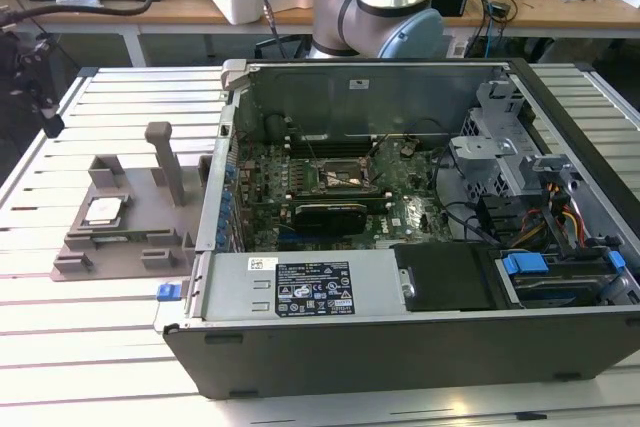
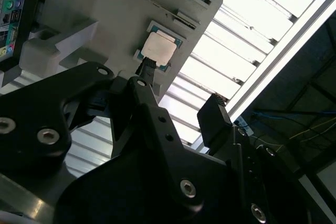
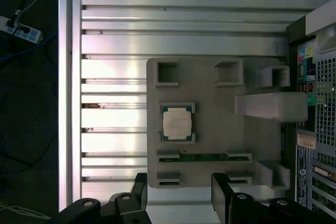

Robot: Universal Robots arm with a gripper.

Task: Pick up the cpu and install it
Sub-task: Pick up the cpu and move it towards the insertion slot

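Small flat square silver-topped cpu [image 3: 176, 122] sits in the grey plastic holder tray [image 3: 220, 124] on the slatted aluminium desk [image 3: 115, 40], at nine o'clock from the open computer case [image 1: 400, 347] in the exterior view. Black fingers [image 3: 221, 192] are spread apart, empty, over the tray's edge.

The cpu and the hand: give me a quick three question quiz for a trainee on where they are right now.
1. True or false: the cpu already sits inside the computer case.
2. The hand is: A) shut on the cpu, B) open and holding nothing, C) shut on the tray.
3. Fill in: in the exterior view, the grey holder tray lies on the ____ of the computer case.
Key: 1 false, the cpu lies in the grey holder tray. 2 B. 3 the exterior view's left.
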